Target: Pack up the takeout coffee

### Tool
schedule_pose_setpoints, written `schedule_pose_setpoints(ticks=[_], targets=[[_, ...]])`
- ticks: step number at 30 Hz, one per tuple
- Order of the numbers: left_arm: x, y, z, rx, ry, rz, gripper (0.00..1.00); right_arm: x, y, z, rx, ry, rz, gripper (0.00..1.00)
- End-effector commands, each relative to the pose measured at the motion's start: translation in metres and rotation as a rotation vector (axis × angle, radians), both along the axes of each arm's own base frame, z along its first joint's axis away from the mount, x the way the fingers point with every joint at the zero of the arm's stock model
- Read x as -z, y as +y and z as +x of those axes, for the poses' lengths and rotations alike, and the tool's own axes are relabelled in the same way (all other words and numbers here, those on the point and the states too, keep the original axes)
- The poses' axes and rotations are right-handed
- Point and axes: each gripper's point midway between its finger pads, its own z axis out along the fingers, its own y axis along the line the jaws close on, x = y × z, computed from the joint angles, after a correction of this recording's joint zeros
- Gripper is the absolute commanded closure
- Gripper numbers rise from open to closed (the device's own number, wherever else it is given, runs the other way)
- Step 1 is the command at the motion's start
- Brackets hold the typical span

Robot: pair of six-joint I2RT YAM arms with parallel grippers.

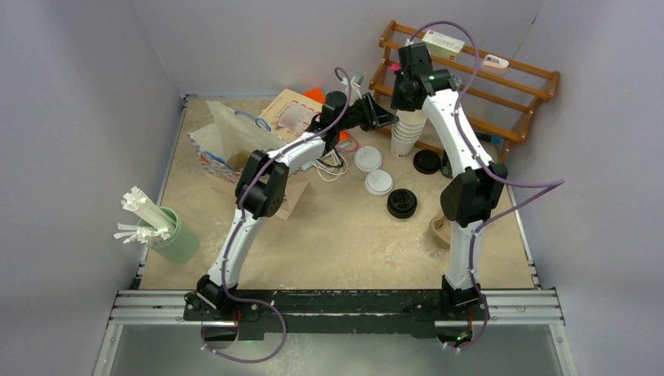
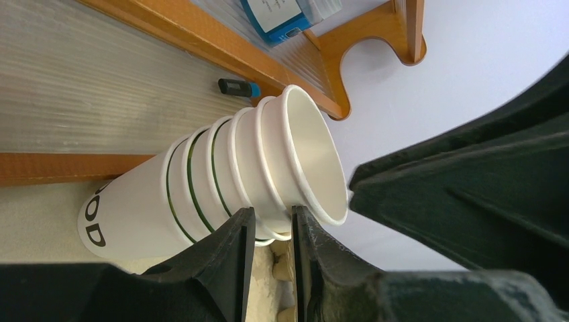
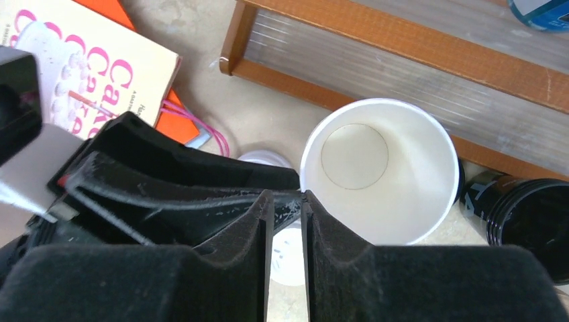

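Observation:
A stack of lidless white cups [image 1: 407, 133] stands in front of the wooden rack. My left gripper [image 1: 385, 116] comes at it from the left. In the left wrist view its jaws [image 2: 274, 218] are shut on cup rims in the stack [image 2: 221, 181]. My right gripper [image 1: 409, 103] hangs over the stack, and its fingers [image 3: 287, 198] stand slightly apart with nothing between them. One tip touches the top cup's rim [image 3: 379, 168]. Two white lids [image 1: 368, 159] [image 1: 379, 182] and two black round pieces [image 1: 402, 204] [image 1: 427, 161] sit nearby. No cups stand under them.
A wooden rack [image 1: 501, 86] stands at the back right. A paper bag [image 1: 223, 145] and a book [image 1: 291, 116] are at the back left. A green cup of white sticks [image 1: 168, 235] is at the left edge. Brown cardboard [image 1: 440, 231] shows behind the right arm.

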Motion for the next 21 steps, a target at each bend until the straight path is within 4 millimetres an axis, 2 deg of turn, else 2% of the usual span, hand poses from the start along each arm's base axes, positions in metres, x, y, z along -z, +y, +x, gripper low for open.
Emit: schedule_pose_setpoints(ticks=[1,11,17,19,21], targets=[[0.003,-0.002,-0.006,0.013,-0.017,0.020,0.72,0.001,-0.009,0.008,0.064,-0.012,-0.019,0.74],[0.006,-0.002,-0.008,0.015,-0.011,0.018,0.71,0.018,-0.008,0.018,0.075,0.003,-0.032,0.74],[0.007,-0.002,-0.007,0.014,-0.010,0.018,0.72,0.019,-0.009,0.018,0.065,0.008,-0.042,0.93],[0.007,-0.003,-0.007,0.014,-0.010,0.018,0.72,0.013,-0.009,0.019,0.049,-0.002,-0.052,1.00],[0.008,-0.003,-0.007,0.013,-0.008,0.020,0.72,0.001,-0.013,0.022,0.059,-0.032,-0.071,1.00]])
